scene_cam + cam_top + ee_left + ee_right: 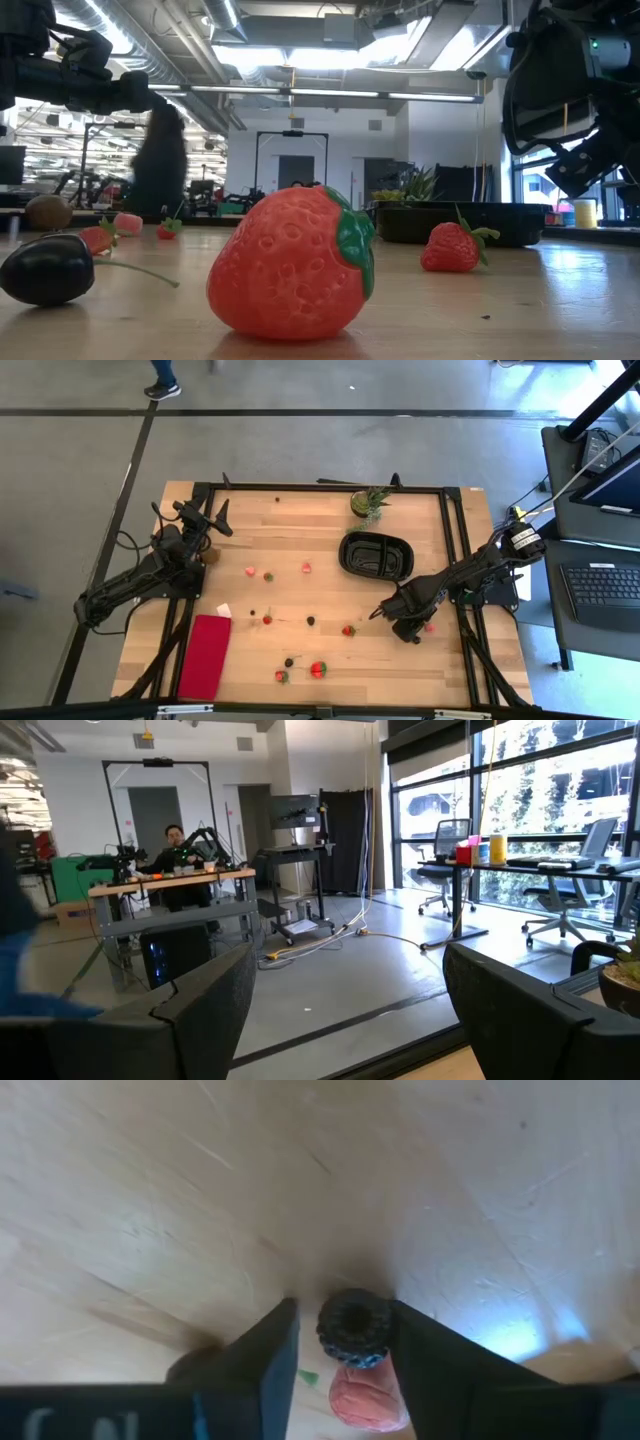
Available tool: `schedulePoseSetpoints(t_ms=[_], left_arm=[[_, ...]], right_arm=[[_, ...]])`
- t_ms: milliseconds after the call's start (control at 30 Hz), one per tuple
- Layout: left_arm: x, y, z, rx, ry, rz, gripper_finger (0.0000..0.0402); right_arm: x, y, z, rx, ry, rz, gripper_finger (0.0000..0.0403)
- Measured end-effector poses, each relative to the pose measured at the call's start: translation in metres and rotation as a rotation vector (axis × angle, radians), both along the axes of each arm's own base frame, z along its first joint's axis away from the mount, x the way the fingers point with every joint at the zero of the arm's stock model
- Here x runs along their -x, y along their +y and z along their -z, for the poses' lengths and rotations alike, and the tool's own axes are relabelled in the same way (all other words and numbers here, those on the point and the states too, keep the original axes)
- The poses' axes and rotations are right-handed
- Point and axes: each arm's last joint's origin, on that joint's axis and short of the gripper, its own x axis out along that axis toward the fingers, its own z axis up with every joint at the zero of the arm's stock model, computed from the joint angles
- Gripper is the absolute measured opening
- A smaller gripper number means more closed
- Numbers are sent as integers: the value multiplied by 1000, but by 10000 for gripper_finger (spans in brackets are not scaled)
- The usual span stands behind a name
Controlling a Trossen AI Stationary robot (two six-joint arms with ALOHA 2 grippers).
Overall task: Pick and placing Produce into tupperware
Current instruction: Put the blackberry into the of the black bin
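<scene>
The black oval tupperware (377, 554) sits right of the table's middle, toward the far side; it also shows in the low view (470, 220). Red strawberries (348, 630) (318, 669) and dark berries (310, 621) lie scattered over the wood. My right gripper (400, 628) hangs low near the right edge, just nearer than the tupperware, closing around a dark round berry (354, 1327). A pink piece (365, 1398) lies right behind that berry. My left gripper (215, 518) waits raised and open at the far left, its fingers wide apart in its wrist view (350, 1020). My right gripper does not yet pinch the dark round berry, which sits between the two fingers, near their free ends. The fingers point steeply down at the tabletop. Whether the berry is lifted clear of the wood I cannot tell.
A potted green plant (370, 503) stands at the far edge behind the tupperware. A red cloth (205, 655) lies at the near left. A brown round piece (210, 556) rests by the left arm. A large strawberry (290, 262) and a dark berry (45, 268) sit at the near edge.
</scene>
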Motion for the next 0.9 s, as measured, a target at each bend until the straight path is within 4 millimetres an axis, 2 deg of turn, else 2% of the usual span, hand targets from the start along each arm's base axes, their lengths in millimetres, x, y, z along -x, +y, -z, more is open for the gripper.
schedulePoseSetpoints(t_ms=[267,567,767,900], left_arm=[[0,0,0,0,0,0,315],[0,0,0,0,0,0,315],[0,0,0,0,0,0,315],[0,0,0,0,0,0,315]], right_arm=[[0,0,0,4,2,-1,107],[-6,1,-5,23,-34,-33,108],[-35,-3,-26,68,-201,-116,103],[-59,-10,-49,96,-333,-198,110]])
